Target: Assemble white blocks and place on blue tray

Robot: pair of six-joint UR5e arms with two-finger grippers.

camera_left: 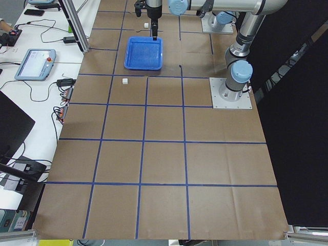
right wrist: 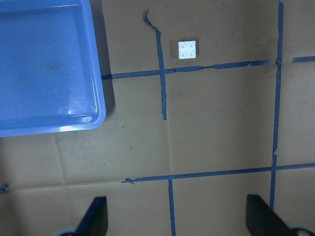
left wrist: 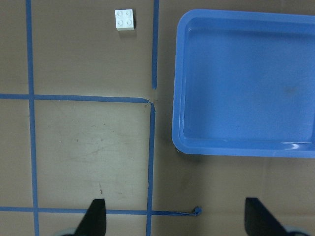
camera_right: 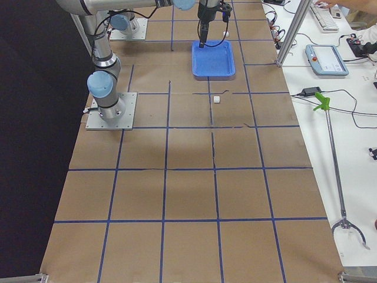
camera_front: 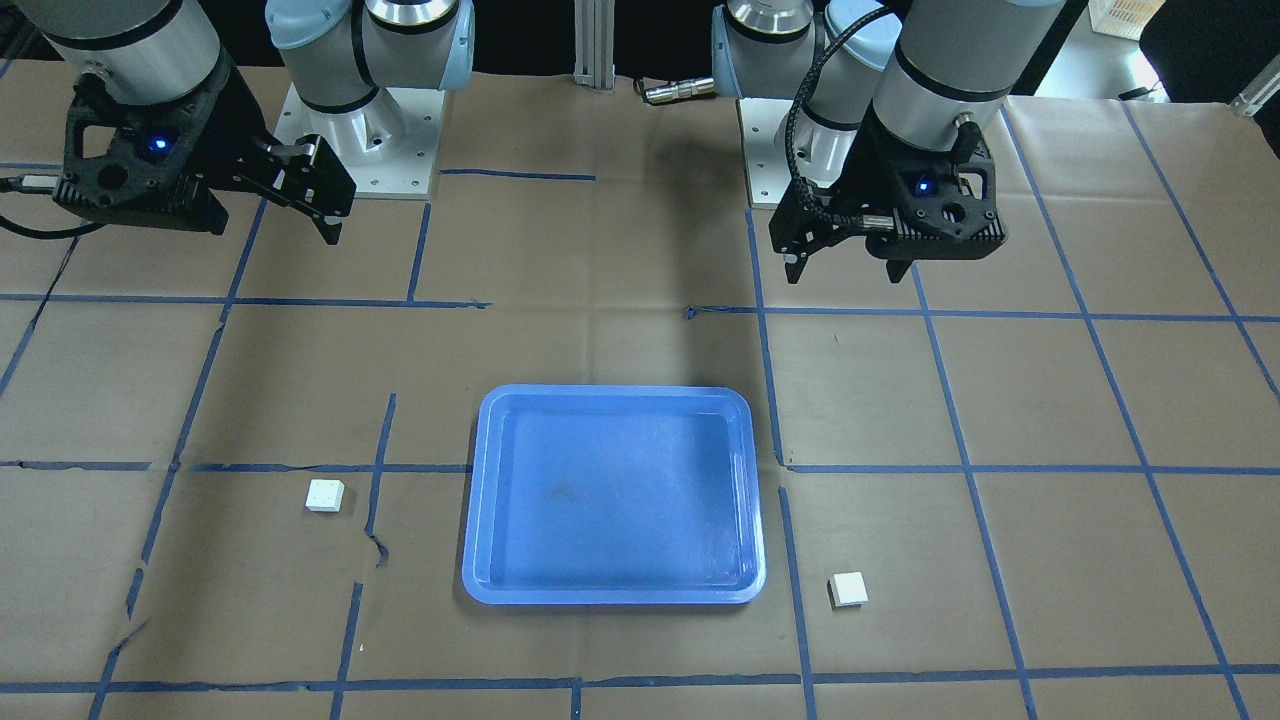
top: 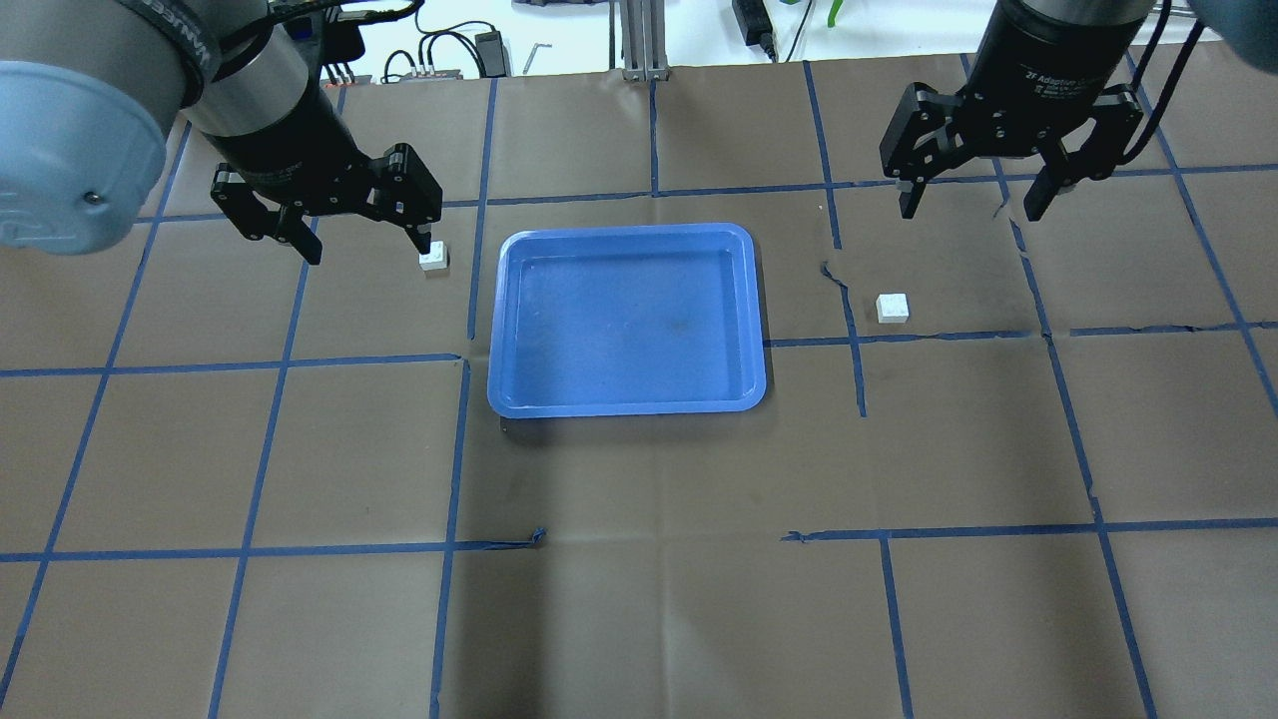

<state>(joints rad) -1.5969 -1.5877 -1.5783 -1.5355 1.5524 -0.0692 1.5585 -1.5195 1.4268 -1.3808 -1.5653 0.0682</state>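
The blue tray [top: 627,320] lies empty at the table's middle. One white block [top: 433,259] sits on the paper just left of the tray, and the other white block [top: 893,308] sits to its right, both studs up. My left gripper [top: 366,250] hangs open and empty above the table, well above the left block and off to one side. My right gripper [top: 970,210] is open and empty, beyond the right block. The left wrist view shows its block [left wrist: 124,20] and the tray [left wrist: 246,78]. The right wrist view shows its block [right wrist: 188,49] and the tray [right wrist: 44,64].
Brown paper with a blue tape grid [top: 459,449] covers the table. The arm bases [camera_front: 360,150] stand at the robot's side. Cables and a tablet [camera_left: 35,64] lie on the side bench off the table.
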